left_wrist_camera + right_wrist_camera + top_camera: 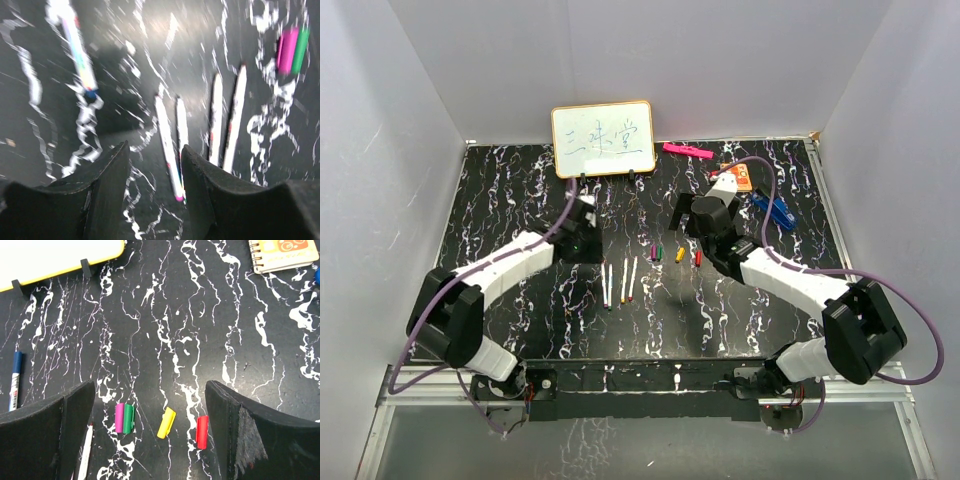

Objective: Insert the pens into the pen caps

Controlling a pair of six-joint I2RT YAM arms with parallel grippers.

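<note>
Pens [168,145] show between left gripper [154,150] jaws, parted, empty; caps [166,422] between right gripper [150,390] jaws, wide, empty.

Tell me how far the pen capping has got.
Done: the blue pen is capped; the other four pens lie bare, apart from the pen caps. In hand: nothing gripped; the left gripper hangs open by the pens, the right gripper open over the caps. Left: every bare pen needs its cap.

on the desk [500,200] the pens [623,282] lie side by side near the middle, the pen caps [680,254] in a row just right of them, the whiteboard [603,140] behind at the far edge.
</note>
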